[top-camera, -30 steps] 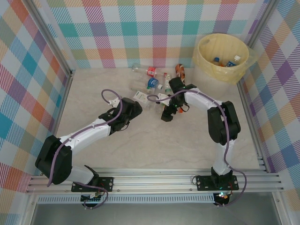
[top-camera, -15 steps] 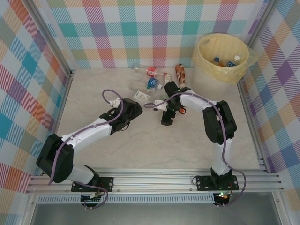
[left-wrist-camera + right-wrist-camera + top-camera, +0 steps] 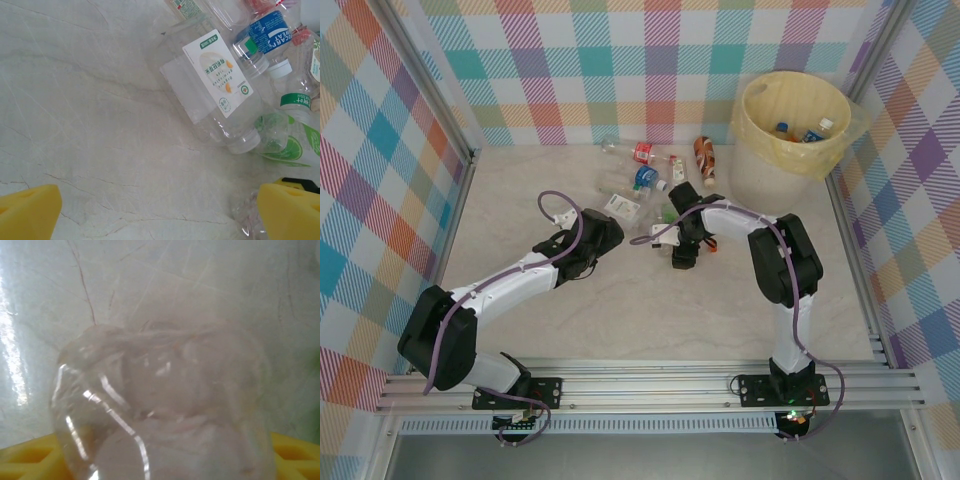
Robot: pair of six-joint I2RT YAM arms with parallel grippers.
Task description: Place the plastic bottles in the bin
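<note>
Right jaws narrowed, one bottle, one bin

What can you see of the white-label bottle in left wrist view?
The white-label bottle is clear plastic, apparently empty, lying on its side on the marbled table. Its label shows an orange fruit picture and a green mark. Its near end rests against a green-labelled bottle; a blue-labelled bottle lies just beyond it.

The plastic bottles lie left of the bin.
</note>
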